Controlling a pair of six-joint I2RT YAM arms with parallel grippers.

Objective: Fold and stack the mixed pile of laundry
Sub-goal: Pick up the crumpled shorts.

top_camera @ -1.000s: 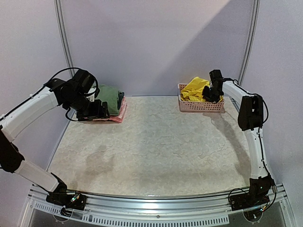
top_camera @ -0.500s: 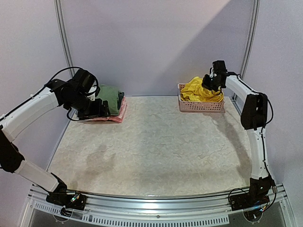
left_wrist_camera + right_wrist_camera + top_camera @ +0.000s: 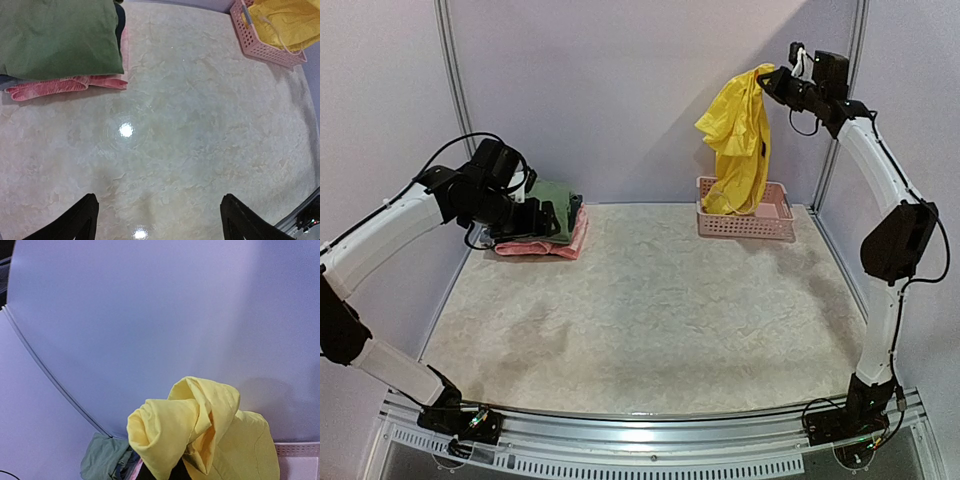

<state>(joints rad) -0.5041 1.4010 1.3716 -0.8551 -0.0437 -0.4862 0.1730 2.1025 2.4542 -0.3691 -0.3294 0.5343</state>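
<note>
My right gripper is raised high above the pink basket and is shut on the bright yellow shorts. They hang down with their lower end still reaching into the basket. In the right wrist view the bunched shorts cover the jaws. The olive-green shirt lies folded at the back left on a pink garment. My left gripper hovers beside this stack. In the left wrist view it is open and empty over bare table, with the green shirt at the top left.
The pink lattice basket stands at the back right against the wall. A dark garment edge shows between the green shirt and the pink one. Walls enclose the back and both sides of the marbled table.
My right arm has swung up and lifted the yellow shorts out of the basket. My left gripper has shifted slightly right by the folded stack.
</note>
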